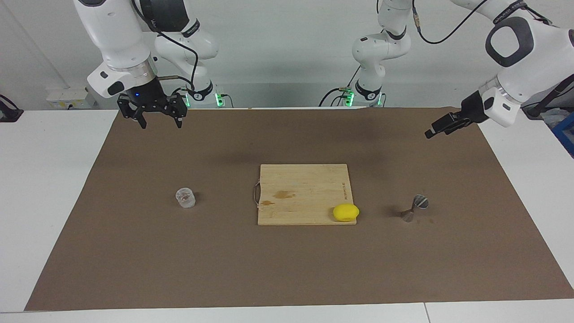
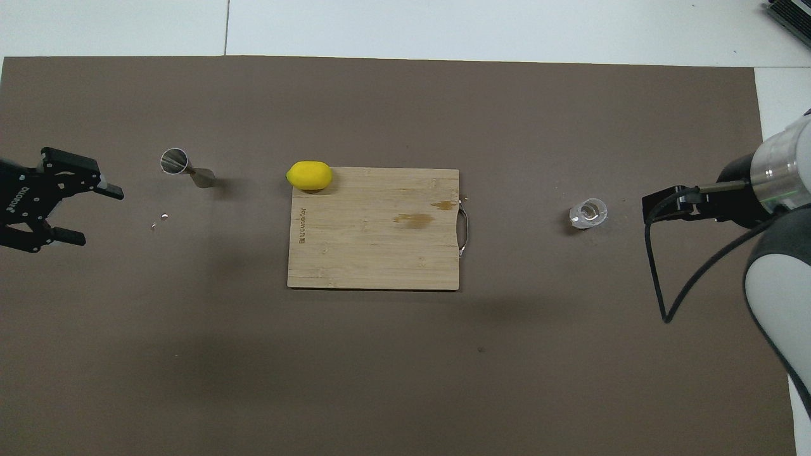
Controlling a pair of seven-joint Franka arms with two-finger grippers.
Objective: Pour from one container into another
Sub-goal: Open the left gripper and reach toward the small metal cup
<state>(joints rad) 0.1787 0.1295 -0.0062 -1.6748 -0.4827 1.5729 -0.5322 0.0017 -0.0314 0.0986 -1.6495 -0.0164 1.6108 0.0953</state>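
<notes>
The clear glass tumbler (image 1: 184, 198) (image 2: 588, 213) stands on the brown mat toward the right arm's end. The steel hourglass jigger (image 1: 415, 208) (image 2: 188, 170) stands on the mat toward the left arm's end. My left gripper (image 1: 429, 133) (image 2: 101, 216) hangs open over the mat near that end's edge. It is tilted, pointing mostly down, apart from the jigger and holding nothing. My right gripper (image 1: 161, 124) (image 2: 652, 209) hangs open and empty over the mat at the right arm's end, apart from the tumbler.
A wooden cutting board (image 1: 305, 188) (image 2: 380, 253) lies mid-mat between the two containers. A yellow lemon (image 1: 345, 212) (image 2: 309, 175) sits on its corner toward the jigger. Small bits (image 2: 165, 216) lie on the mat near the jigger.
</notes>
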